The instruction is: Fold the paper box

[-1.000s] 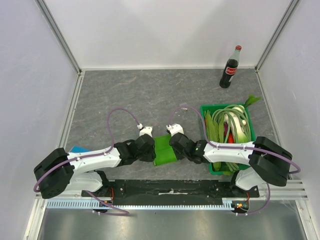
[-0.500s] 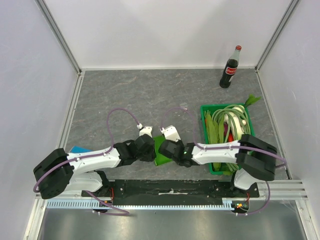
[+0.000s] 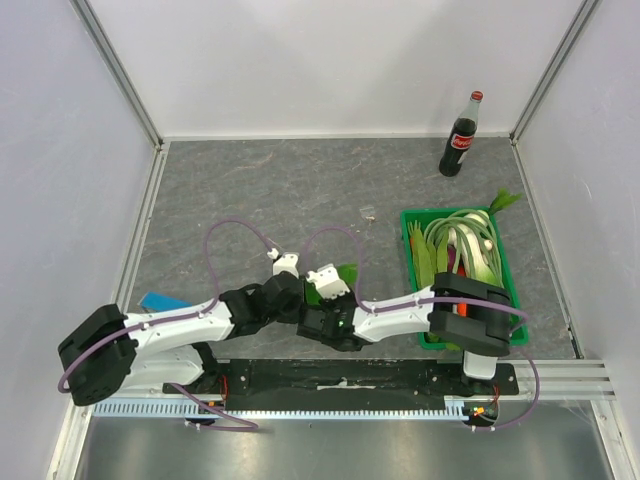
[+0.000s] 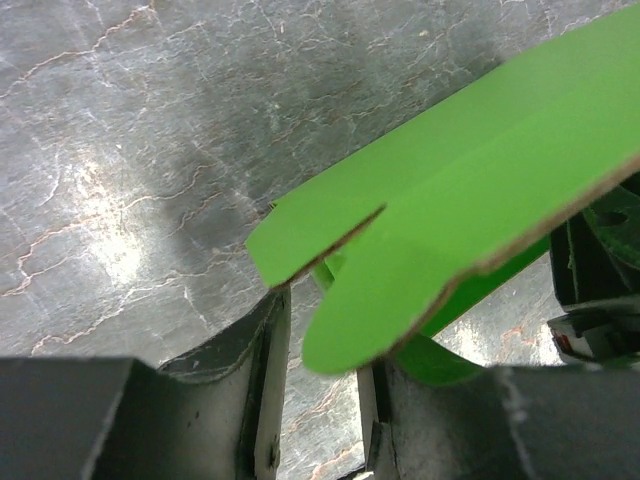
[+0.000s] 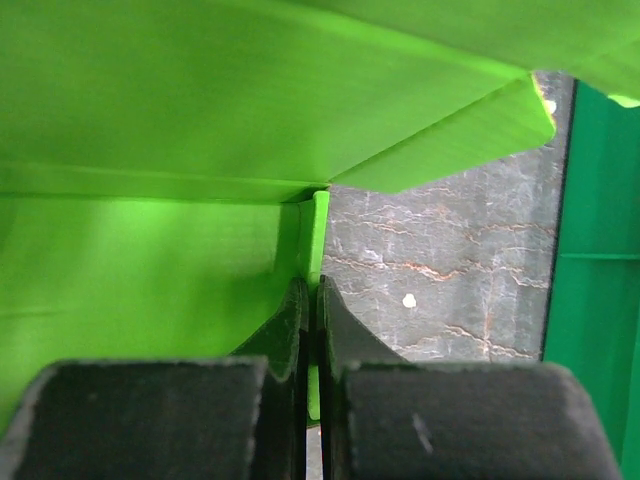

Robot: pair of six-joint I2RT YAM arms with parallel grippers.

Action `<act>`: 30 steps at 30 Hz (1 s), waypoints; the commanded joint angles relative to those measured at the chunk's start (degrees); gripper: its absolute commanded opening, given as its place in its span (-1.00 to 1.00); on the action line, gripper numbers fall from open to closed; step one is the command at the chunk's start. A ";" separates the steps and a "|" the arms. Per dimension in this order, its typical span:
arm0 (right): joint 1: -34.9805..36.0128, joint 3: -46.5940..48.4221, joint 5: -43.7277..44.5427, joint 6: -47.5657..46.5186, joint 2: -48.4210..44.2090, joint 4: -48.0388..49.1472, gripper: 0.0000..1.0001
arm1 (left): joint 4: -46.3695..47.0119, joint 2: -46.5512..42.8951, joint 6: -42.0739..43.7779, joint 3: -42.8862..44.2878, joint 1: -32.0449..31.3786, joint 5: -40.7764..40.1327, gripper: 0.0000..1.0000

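The lime-green paper box is between my two grippers near the front middle of the table, and the arms hide most of it. My right gripper is shut on a thin wall edge of the box; in the right wrist view the gripper pinches the card, with flaps spread above it. My left gripper sits just left of the box. In the left wrist view this gripper has a gap between its jaws showing bare table, and a box flap hangs over the right finger.
A dark-green crate of vegetables stands at the right; its wall shows in the right wrist view. A cola bottle stands at the back right. A blue block lies at the front left beside the left arm.
My right gripper has turned, staying over the box beside the left gripper. The box, flat and plainly visible before, is mostly hidden.
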 commanded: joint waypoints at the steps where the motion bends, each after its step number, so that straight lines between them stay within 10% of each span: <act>1: -1.99 -11.04 -17.31 -5.83 0.29 20.89 -1.00 | 1.19 -2.19 -1.63 -1.14 0.50 -2.55 -0.23; 19: -12.72 -1.84 -23.93 -12.46 -3.15 15.89 -0.71 | -15.13 -24.58 1.01 4.03 2.52 -6.31 0.61; 23: -13.87 1.85 -24.72 -16.86 -3.66 15.71 -0.07 | -20.25 -28.20 1.18 5.97 3.84 -8.52 0.64; 30: -14.48 3.97 -29.63 -20.11 -11.40 11.15 0.20 | -23.59 -31.10 2.15 8.34 5.25 -8.87 0.64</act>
